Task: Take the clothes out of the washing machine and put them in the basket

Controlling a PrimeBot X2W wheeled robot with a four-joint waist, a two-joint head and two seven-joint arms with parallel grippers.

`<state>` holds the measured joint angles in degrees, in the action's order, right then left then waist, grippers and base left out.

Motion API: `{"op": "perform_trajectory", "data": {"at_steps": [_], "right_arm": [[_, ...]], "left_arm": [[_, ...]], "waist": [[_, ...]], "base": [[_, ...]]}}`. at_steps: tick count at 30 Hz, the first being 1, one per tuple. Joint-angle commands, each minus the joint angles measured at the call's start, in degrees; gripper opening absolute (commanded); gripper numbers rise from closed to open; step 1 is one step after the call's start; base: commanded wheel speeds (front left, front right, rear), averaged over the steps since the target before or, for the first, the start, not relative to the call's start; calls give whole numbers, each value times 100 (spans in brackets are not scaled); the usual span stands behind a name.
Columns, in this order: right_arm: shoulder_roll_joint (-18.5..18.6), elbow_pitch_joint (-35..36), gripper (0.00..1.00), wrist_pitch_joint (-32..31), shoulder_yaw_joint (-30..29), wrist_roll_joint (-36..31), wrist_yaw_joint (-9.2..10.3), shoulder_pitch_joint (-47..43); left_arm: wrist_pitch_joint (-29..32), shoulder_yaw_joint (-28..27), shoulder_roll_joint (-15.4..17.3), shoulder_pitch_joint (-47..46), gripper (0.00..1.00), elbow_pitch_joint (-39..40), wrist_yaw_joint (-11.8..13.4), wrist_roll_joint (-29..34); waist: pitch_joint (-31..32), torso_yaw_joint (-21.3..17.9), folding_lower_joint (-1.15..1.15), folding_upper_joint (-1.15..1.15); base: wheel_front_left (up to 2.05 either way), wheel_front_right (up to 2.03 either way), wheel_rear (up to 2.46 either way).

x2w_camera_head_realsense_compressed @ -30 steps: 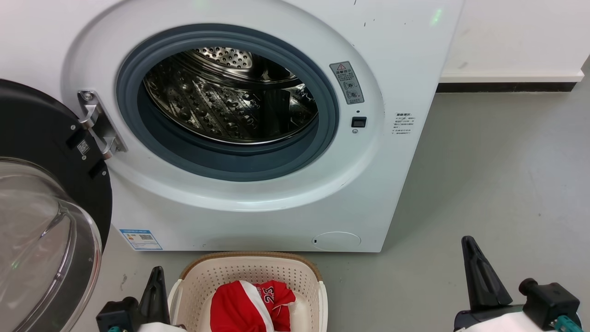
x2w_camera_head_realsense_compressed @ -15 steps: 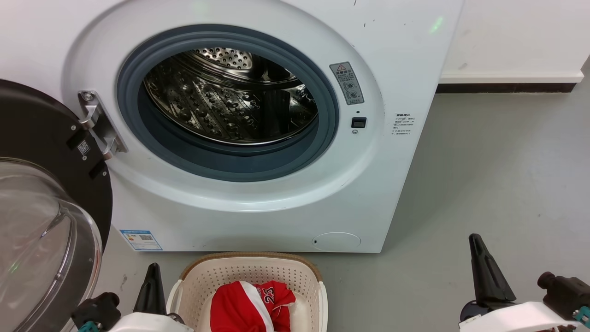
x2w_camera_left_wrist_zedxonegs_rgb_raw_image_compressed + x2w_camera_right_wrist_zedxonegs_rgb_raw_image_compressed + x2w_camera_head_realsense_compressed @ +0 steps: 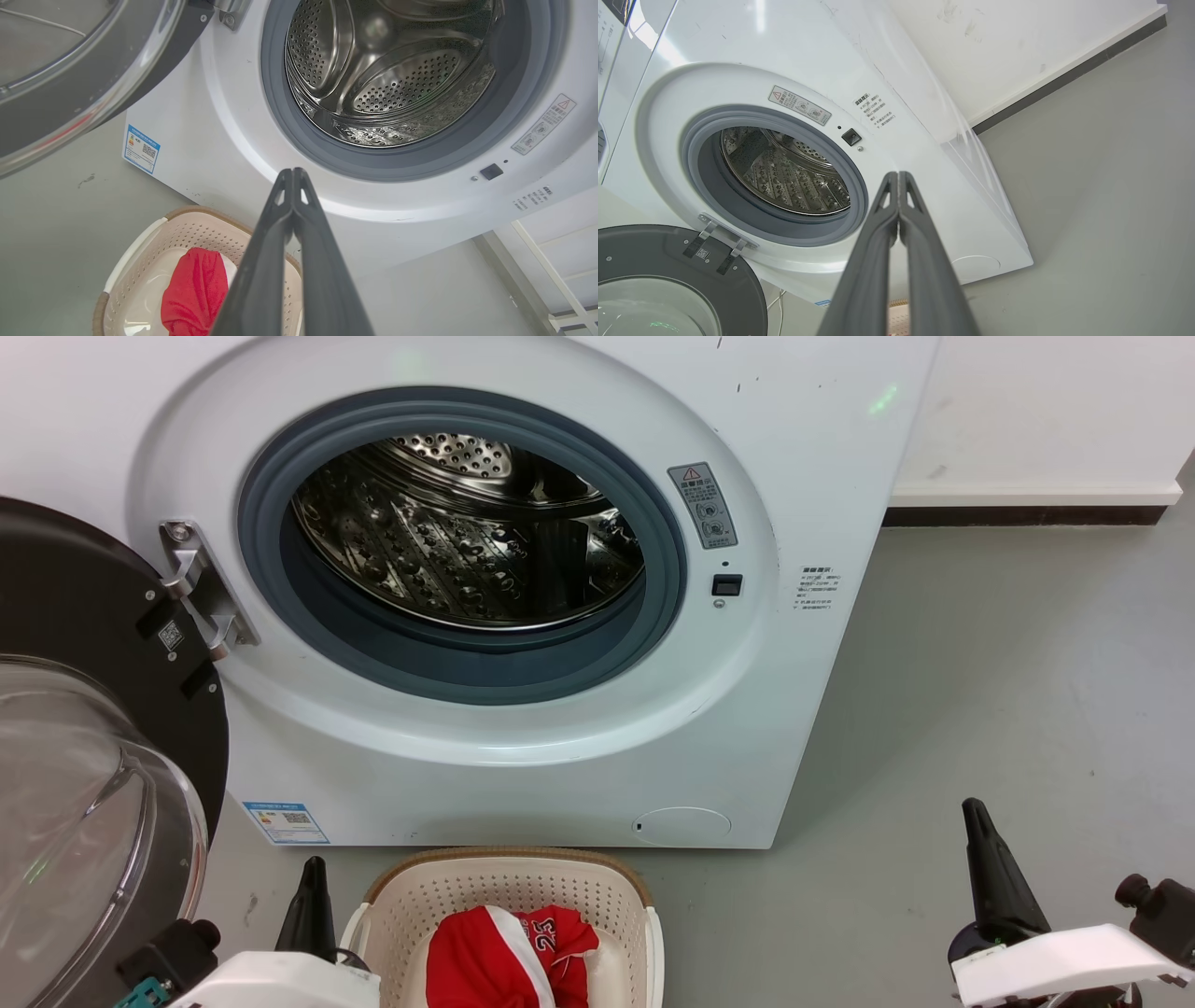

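Observation:
The white washing machine (image 3: 523,775) stands with its door (image 3: 84,784) swung open to the left; its steel drum (image 3: 467,537) holds no fabric that I can see. Red clothes (image 3: 504,952) with a white panel lie in the cream basket (image 3: 509,887) on the floor before the machine. My left gripper (image 3: 313,882) is shut and holds nothing, just left of the basket. My right gripper (image 3: 980,826) is shut too, high above the floor at the right. In the left wrist view the shut gripper (image 3: 293,175) points at the machine's front above the basket (image 3: 140,247) and the clothes (image 3: 196,289).
Grey floor (image 3: 1008,691) stretches right of the machine to a white wall with a dark skirting (image 3: 1027,511). The open door's glass bulge (image 3: 75,821) sticks out at the lower left, close to my left arm.
Both arms have drawn outward in the head view: the left wrist slid left, the right gripper moved right. Clothes and basket have not moved.

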<state>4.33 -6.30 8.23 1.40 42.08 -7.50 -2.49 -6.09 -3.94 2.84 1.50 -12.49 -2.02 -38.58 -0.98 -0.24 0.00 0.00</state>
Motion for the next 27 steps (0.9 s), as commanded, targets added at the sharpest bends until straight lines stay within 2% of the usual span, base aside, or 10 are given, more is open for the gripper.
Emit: {"op": "perform_trajectory", "data": {"at_steps": [1, 27], "right_arm": [[48, 22, 0, -30, -22, 207, 0, 151], [77, -286, 0, -504, -194, 2273, 0, 458]], "left_arm": [[33, -27, 7, -167, 0, 56, -29, -185], [541, -129, 6, -434, 0, -27, -249, -2280]], "waist": [[1, 0, 0, 0], [26, 8, 0, 0]], "base": [[0, 0, 0], [0, 0, 0]]}}
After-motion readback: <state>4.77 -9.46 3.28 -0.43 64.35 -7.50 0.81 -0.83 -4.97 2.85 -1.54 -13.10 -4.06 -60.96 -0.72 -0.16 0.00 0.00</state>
